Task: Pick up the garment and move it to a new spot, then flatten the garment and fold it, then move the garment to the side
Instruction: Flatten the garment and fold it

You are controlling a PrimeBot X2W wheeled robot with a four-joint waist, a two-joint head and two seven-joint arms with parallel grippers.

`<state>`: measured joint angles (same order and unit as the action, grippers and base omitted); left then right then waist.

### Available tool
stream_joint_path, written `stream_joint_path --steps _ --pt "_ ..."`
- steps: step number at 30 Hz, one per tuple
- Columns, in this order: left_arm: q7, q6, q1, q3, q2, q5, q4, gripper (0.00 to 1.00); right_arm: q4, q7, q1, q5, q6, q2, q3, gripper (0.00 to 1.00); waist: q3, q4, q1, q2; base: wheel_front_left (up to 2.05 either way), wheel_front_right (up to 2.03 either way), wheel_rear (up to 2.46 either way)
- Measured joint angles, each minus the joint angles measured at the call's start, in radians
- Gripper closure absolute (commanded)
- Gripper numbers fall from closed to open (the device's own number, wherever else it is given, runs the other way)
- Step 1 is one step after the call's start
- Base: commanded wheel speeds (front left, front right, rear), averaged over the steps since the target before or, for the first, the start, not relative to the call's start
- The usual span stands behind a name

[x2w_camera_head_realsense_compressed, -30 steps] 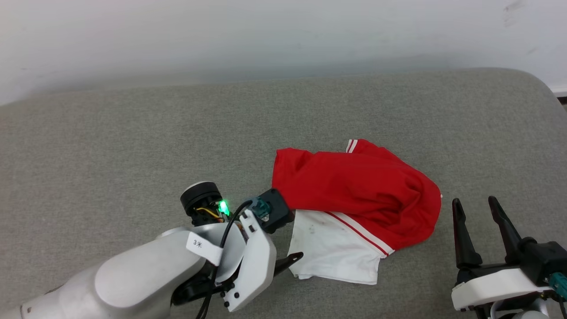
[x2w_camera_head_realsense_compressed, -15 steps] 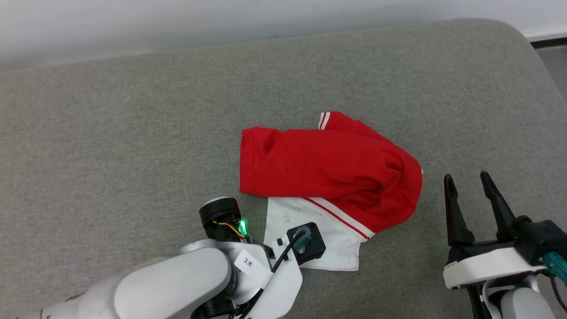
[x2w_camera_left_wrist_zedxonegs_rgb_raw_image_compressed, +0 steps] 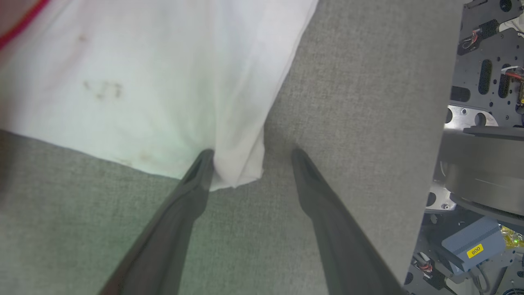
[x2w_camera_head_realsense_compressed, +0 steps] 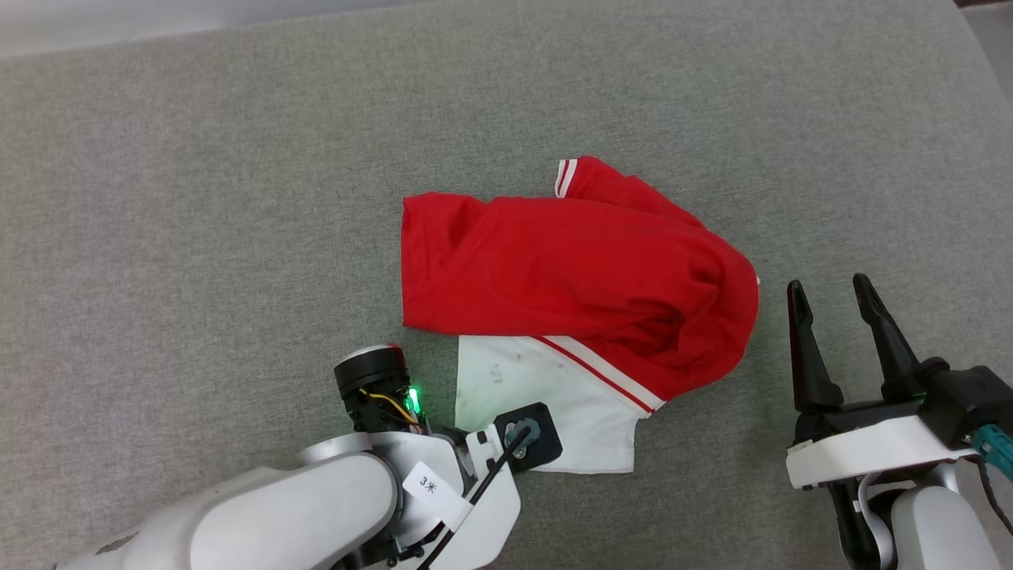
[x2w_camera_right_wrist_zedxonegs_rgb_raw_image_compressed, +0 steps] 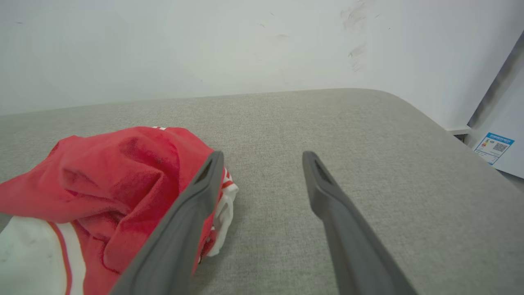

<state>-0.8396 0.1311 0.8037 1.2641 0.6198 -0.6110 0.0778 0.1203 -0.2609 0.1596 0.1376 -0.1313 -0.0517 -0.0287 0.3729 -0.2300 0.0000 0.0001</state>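
The garment (x2w_camera_head_realsense_compressed: 570,269), a red jersey, lies crumpled on the grey padded surface (x2w_camera_head_realsense_compressed: 198,198), with a white sleeve end (x2w_camera_head_realsense_compressed: 546,404) spread toward me. My left wrist (x2w_camera_head_realsense_compressed: 522,434) hovers over the sleeve's near corner and hides the fingers in the head view. In the left wrist view my left gripper (x2w_camera_left_wrist_zedxonegs_rgb_raw_image_compressed: 252,153) is open, and the corner of the white sleeve (x2w_camera_left_wrist_zedxonegs_rgb_raw_image_compressed: 143,82) lies between the tips, against the left finger (x2w_camera_left_wrist_zedxonegs_rgb_raw_image_compressed: 200,176). My right gripper (x2w_camera_head_realsense_compressed: 827,283) stands open just right of the garment (x2w_camera_right_wrist_zedxonegs_rgb_raw_image_compressed: 110,180), with nothing between its fingers (x2w_camera_right_wrist_zedxonegs_rgb_raw_image_compressed: 263,155).
A white wall (x2w_camera_right_wrist_zedxonegs_rgb_raw_image_compressed: 204,41) backs the surface, whose far right corner (x2w_camera_right_wrist_zedxonegs_rgb_raw_image_compressed: 389,98) is rounded. My own base (x2w_camera_left_wrist_zedxonegs_rgb_raw_image_compressed: 483,123) sits just past the surface's near edge. Bare grey fabric stretches to the left and behind the garment.
The head camera has tilted down, shifting the whole picture. My left wrist has swung from the garment's left edge to the near corner of the white sleeve. The right gripper has stayed open.
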Motion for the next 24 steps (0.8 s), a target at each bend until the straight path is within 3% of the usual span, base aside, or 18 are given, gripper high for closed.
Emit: stream_joint_path --steps 1,2,10,16,24 --pt "0.010 0.000 0.000 0.000 0.000 0.003 -0.002 0.85 -0.001 -0.001 0.004 0.000 0.000 0.000 -0.001 0.00 0.006 0.001 0.0000 0.0000 0.00 0.00 0.00" --pt "0.015 0.000 0.000 -0.001 -0.002 0.009 -0.002 1.00 -0.002 -0.002 0.006 0.000 0.000 0.000 -0.001 0.00 0.010 0.003 0.0000 0.0000 0.00 0.00 0.00" --pt "0.134 0.000 -0.006 0.008 -0.031 0.066 -0.042 1.00 0.007 -0.002 0.010 -0.012 0.000 0.000 -0.010 0.00 -0.002 0.029 0.0001 0.0000 0.00 0.00 0.00" --pt "0.318 0.000 0.008 0.018 -0.050 0.090 -0.103 1.00 0.016 -0.002 -0.010 -0.025 0.000 0.000 -0.030 0.00 -0.051 0.066 0.0001 0.0000 0.00 0.00 0.00" --pt "0.527 0.000 0.023 0.016 0.058 0.079 -0.213 1.00 0.019 -0.002 -0.059 -0.043 0.000 0.000 -0.050 0.00 -0.131 0.136 0.0000 -0.0001 0.00 0.00 0.00"
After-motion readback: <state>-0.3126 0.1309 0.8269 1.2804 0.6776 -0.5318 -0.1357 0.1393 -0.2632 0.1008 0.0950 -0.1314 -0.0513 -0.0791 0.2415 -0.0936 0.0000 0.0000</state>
